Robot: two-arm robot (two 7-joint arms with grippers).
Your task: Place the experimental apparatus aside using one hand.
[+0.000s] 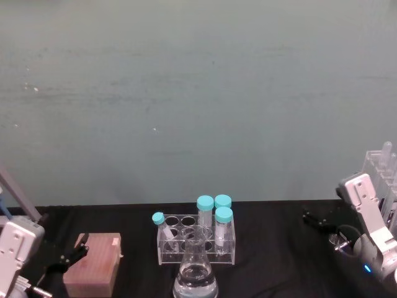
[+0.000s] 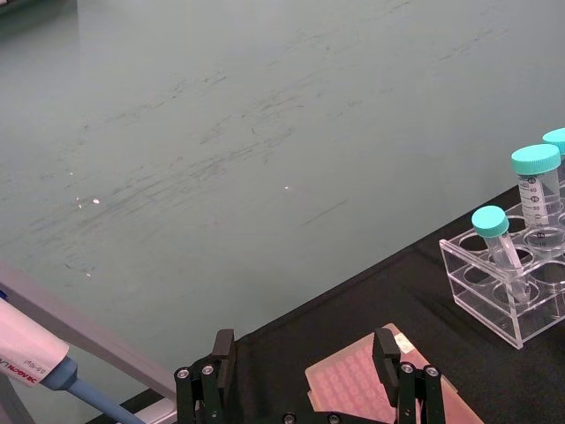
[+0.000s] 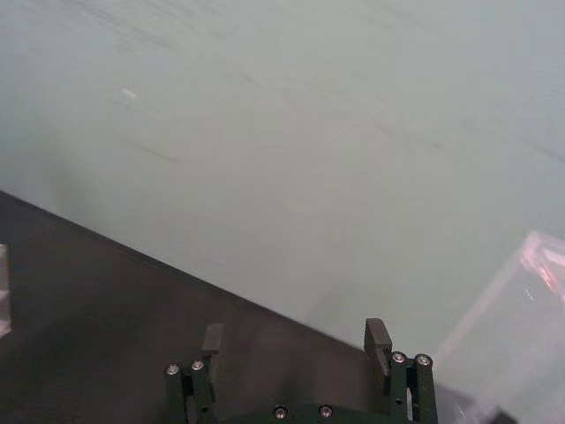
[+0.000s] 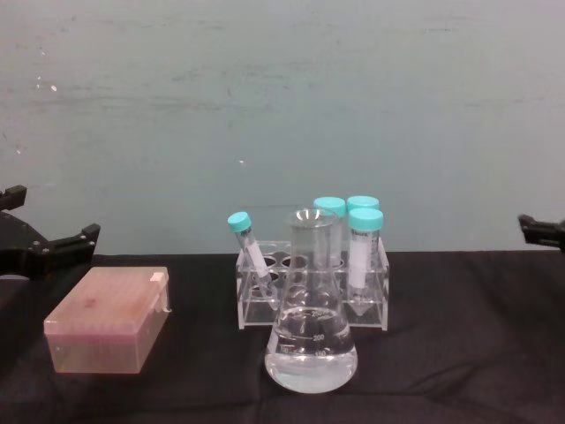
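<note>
The right gripper hung low at the right side over the black cloth, its two flat fingers spread wide with nothing between them. Just behind its wrist, at the right edge of the head view, stood a tall acrylic rack. The pale clear shape at the corner of the right wrist view was probably that same rack.

The left gripper sat low on the left, equally wide open and empty. It was poised just beside a pink tip box, and a pipette lay off to its outer side.

Well apart from both grippers, at the middle of the cloth, stood the conical flask. It was upright, with clear liquid in its base. Directly behind it was a clear tube rack holding four teal-capped tubes. Three stood upright and the leftmost leaned.
</note>
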